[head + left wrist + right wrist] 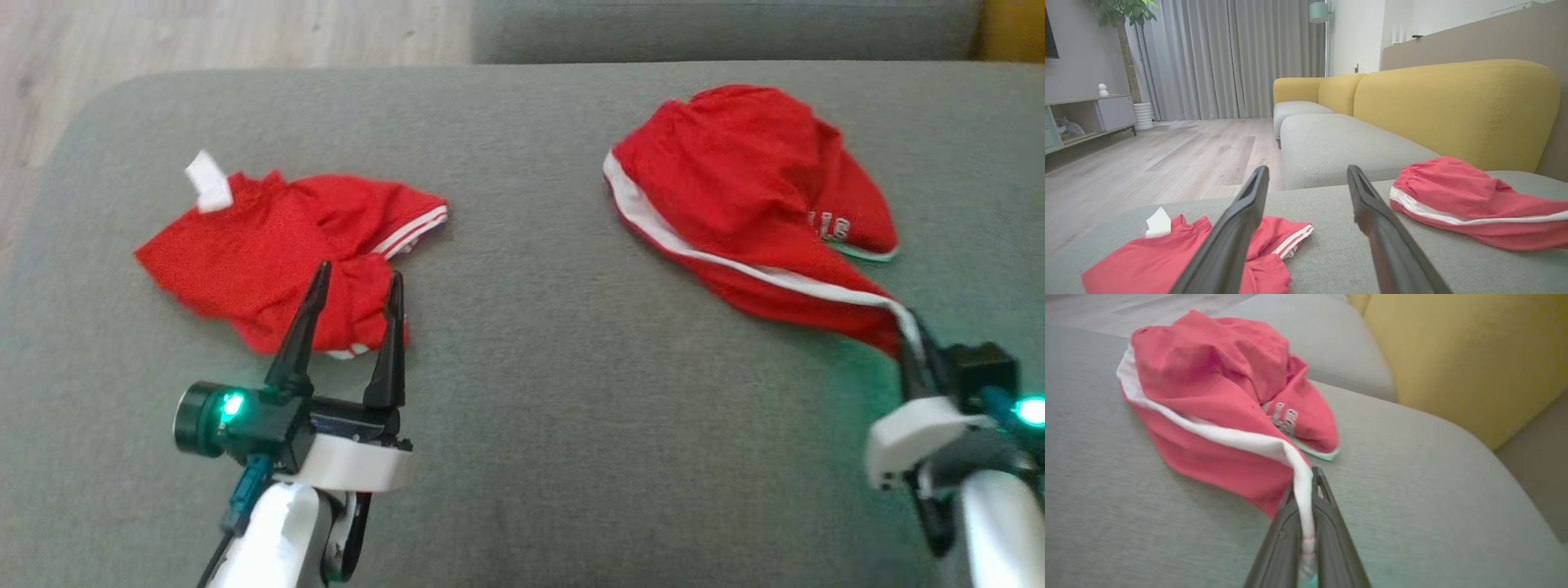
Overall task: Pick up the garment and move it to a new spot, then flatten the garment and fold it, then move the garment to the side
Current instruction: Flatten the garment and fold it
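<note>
Your right gripper is clamped on the white-striped edge of the red shorts.
The shorts lie crumpled on the right of the grey sofa cushion. Your left gripper hangs wide open over a second red garment, well apart on the left.

A yellow sofa with grey seats stands at frame right. Pale wood floor (grey curtains behind it) spreads at left.

seemingly two red garments, two tools
</note>
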